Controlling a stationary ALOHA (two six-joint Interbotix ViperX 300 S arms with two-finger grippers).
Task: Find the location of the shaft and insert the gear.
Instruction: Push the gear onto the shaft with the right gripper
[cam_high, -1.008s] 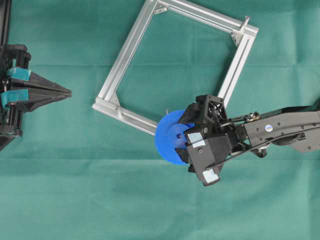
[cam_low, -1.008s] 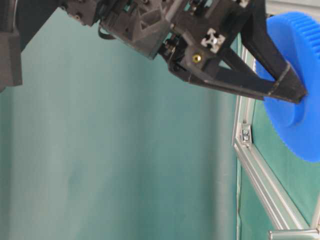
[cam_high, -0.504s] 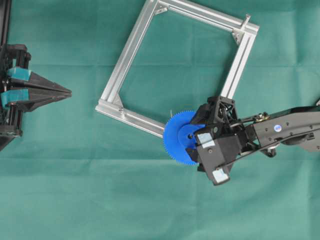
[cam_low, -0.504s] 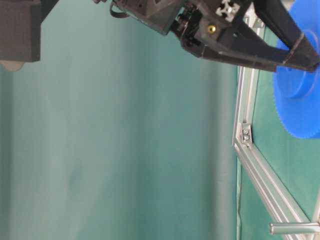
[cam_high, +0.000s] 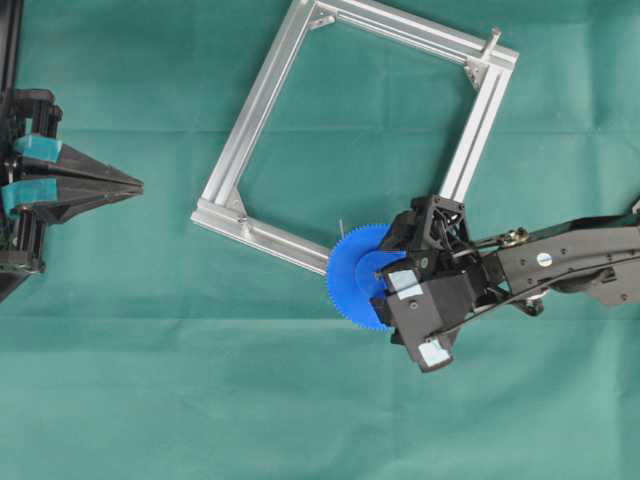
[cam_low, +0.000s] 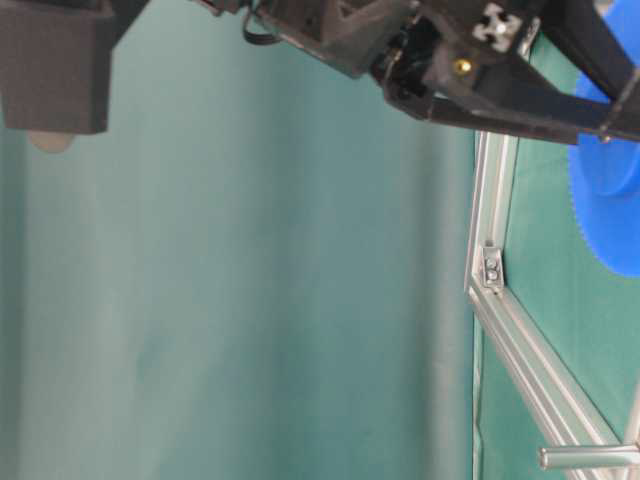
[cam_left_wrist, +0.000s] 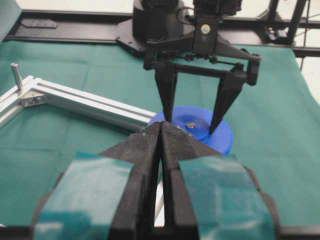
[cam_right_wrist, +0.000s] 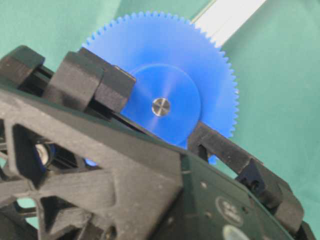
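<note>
Blue gear (cam_high: 352, 290) on a shaft (cam_right_wrist: 160, 106) beside the aluminium frame (cam_high: 262, 96), right gripper (cam_left_wrist: 191, 125) straddling its hub, fingers spread; left gripper (cam_left_wrist: 160, 137) clenched.

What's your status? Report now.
Left gripper shut, parked. Right gripper open astride the gear hub. Shaft tip shows in the centre hole. Nothing obstructing.
</note>
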